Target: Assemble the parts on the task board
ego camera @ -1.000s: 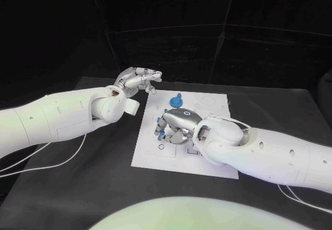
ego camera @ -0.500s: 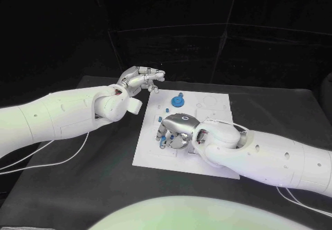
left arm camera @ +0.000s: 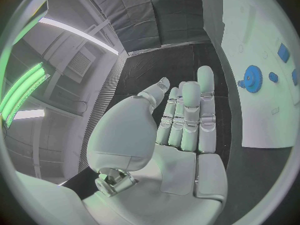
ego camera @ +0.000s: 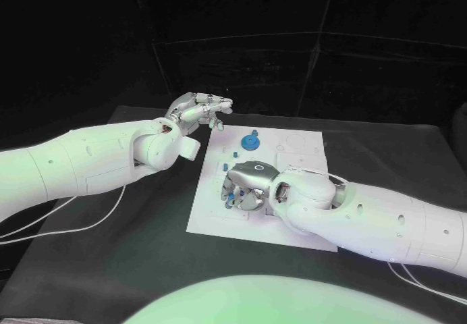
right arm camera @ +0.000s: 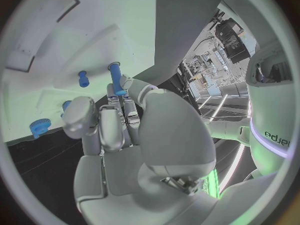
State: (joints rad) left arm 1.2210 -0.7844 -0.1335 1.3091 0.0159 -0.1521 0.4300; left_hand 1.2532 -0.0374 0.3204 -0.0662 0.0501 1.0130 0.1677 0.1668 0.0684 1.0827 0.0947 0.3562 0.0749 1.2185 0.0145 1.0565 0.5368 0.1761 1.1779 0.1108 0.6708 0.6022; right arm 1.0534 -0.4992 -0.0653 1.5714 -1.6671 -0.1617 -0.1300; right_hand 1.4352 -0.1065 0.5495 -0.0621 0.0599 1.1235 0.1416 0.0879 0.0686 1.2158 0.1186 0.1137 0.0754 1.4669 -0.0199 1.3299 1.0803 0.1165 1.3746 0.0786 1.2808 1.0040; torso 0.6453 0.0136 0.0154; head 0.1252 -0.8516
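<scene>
Head view has our right hand (ego camera: 249,181) down low on the white board (ego camera: 292,233), fingers curled toward a small cluster of blue pegs (ego camera: 228,194) near the board's 9 o'clock edge. From our right wrist view, one long blue peg (right arm camera: 116,75) sits just past the fingertips (right arm camera: 128,83), seemingly touching one of them, and a shorter blue peg (right arm camera: 82,78) is just beside it. Whether the hand is actually pinching that long peg or only resting against it, we honestly can't tell; the fingers are bunched together, not spread.

Our left hand (ego camera: 198,111) hangs off the board's far left corner, around 11 o'clock from the board's middle, loosely curled and holding nothing. Its own wrist view shows the fingers (left arm camera: 190,110) lying side by side with an empty palm, and the blue gear (left arm camera: 252,78) off to one side on the board.

What matters for the next bit, we reckon: the long peg stands up out of the board right in front of the right hand's fingertips, so the right hand is clearly the nearer one. The gear (ego camera: 250,142) is at roughly 12 o'clock from the right hand, between the two hands, a little apart from both.
</scene>
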